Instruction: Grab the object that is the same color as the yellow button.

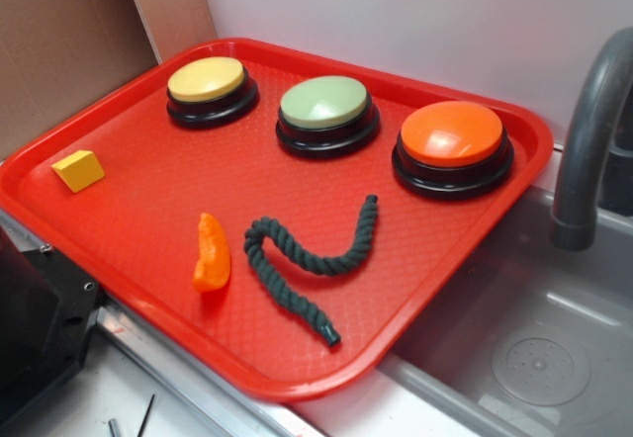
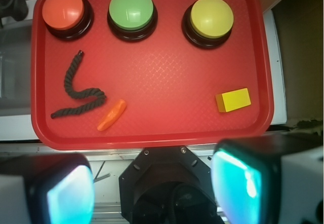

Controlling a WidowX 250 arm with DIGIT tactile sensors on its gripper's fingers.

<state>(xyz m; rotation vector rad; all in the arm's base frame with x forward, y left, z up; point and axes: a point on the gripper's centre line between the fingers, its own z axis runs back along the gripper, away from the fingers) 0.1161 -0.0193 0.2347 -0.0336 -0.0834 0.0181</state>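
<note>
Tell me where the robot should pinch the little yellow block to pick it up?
Probably from straight above, pinching the yellow block across its two long flat sides. It lies flat on the red tray, apart from the buttons, so both open fingers should have room to drop either side.

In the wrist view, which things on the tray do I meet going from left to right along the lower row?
Dark rope → orange slice → yellow block, all lying on the red tray.
</note>
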